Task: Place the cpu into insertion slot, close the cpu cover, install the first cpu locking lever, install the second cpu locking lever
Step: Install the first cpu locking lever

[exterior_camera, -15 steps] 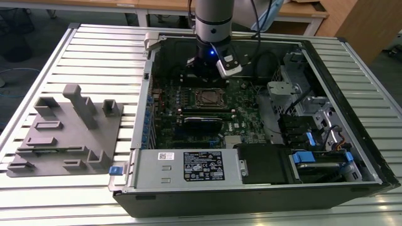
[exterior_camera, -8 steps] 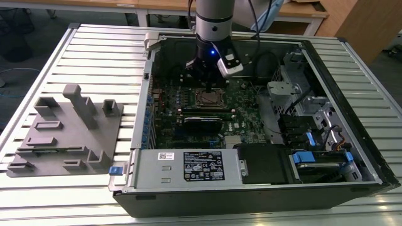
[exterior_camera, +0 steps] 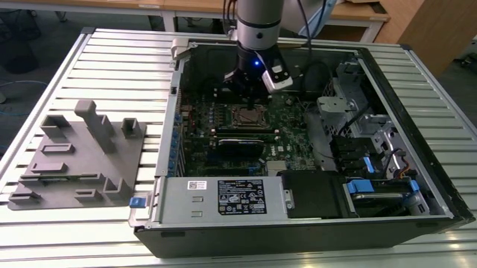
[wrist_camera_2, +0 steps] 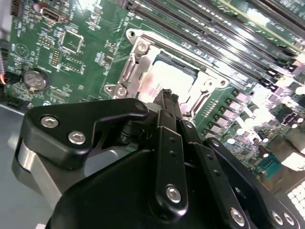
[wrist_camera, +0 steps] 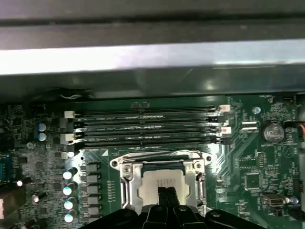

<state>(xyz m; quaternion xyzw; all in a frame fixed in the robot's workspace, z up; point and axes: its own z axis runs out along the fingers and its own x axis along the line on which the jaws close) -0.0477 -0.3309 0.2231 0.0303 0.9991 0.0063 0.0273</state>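
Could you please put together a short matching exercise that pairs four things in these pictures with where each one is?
Things:
1. cpu
2. cpu cover
3. gripper
4. grey fixture

Places:
A. on the table outside the computer case
B. lying flat as a frame around the chip
C. seated in the insertion slot
D. fingertips just over the chip

Pairs: 1-C, 2-B, 3-D, 4-A

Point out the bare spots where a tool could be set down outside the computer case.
Bare slats of the ribbed table lie beyond the grey fixture block and in front of the computer case. Around the gripper above the insertion slot it is crowded.
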